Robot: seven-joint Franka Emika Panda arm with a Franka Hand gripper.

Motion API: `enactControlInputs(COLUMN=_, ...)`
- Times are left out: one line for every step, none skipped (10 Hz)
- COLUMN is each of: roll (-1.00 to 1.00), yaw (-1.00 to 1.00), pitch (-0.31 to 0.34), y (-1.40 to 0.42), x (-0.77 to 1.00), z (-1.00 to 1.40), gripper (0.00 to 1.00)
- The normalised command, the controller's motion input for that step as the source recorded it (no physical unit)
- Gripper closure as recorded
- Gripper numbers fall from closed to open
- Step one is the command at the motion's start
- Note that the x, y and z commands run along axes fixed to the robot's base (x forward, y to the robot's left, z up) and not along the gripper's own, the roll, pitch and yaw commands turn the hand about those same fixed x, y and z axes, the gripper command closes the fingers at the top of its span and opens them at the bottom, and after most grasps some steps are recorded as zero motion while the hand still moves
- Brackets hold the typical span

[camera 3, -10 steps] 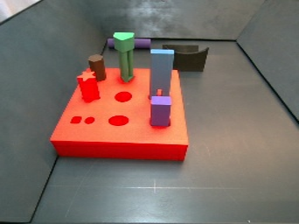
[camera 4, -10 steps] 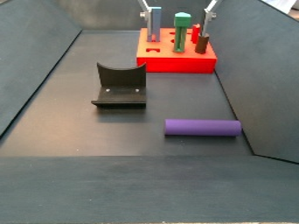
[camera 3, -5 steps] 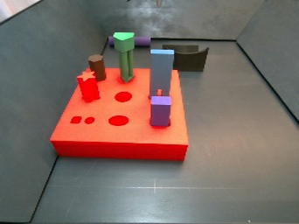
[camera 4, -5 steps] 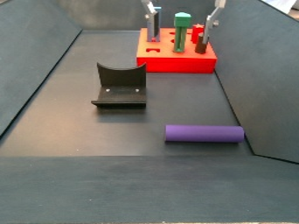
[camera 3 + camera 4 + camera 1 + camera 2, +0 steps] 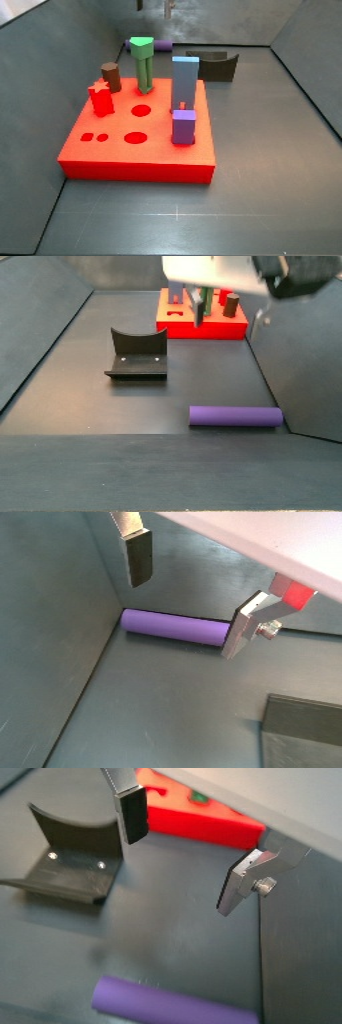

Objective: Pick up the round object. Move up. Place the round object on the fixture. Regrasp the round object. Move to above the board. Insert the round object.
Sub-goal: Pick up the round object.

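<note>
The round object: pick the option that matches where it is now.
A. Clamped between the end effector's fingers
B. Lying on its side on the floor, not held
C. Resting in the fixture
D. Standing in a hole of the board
B. The round object lies flat on the floor, apart from the fixture and the board, with the end effector open above it.

No words, labels, brand marks or numbers can be read anywhere — not on the tool, the pegs or the floor.
</note>
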Motion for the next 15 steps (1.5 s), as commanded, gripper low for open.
enactControlInputs(roll=0.0, yaw=-0.88, pitch=0.0, y=0.1, x=0.0, z=-0.36, gripper=0.0)
enactControlInputs(roll=-0.01, yaw=-0.91, pitch=-0.003, y=0.06, x=0.0, z=-0.35, gripper=0.0)
enactControlInputs(roll=-0.03, yaw=-0.8, pitch=-0.007, y=0.15, x=0.0, z=-0.38, gripper=0.0)
enactControlInputs(roll=-0.06, yaw=-0.68, pitch=0.0, y=0.25, x=0.0, z=-0.41, gripper=0.0)
enactControlInputs(roll=-0.06, yaw=-0.66, pitch=0.0, y=0.26, x=0.0, z=-0.41, gripper=0.0)
enactControlInputs(roll=-0.06, yaw=-0.71, pitch=-0.014, y=0.2, x=0.0, z=-0.38, gripper=0.0)
enactControlInputs(roll=-0.11, yaw=-0.73, pitch=-0.09, y=0.14, x=0.0, z=-0.33, gripper=0.0)
enactControlInputs(roll=-0.25, yaw=-0.68, pitch=-0.216, y=0.08, x=0.07, z=-0.35, gripper=0.0)
enactControlInputs(roll=-0.3, yaw=-0.61, pitch=-0.274, y=0.12, x=0.11, z=-0.27, gripper=0.0)
enactControlInputs(roll=-0.32, yaw=-0.54, pitch=-0.307, y=0.16, x=0.13, z=-0.22, gripper=0.0)
enactControlInputs(roll=-0.33, yaw=-0.43, pitch=-0.311, y=0.25, x=0.05, z=-0.22, gripper=0.0)
enactControlInputs(roll=-0.36, yaw=-0.33, pitch=-0.299, y=0.32, x=0.0, z=-0.22, gripper=0.0)
enactControlInputs(roll=-0.33, yaw=-0.29, pitch=-0.233, y=0.38, x=-0.01, z=-0.34, gripper=0.0)
enactControlInputs(roll=-0.25, yaw=-0.42, pitch=-0.183, y=0.28, x=-0.1, z=-0.48, gripper=0.0)
enactControlInputs(roll=-0.15, yaw=-0.62, pitch=-0.171, y=0.13, x=-0.05, z=-0.6, gripper=0.0)
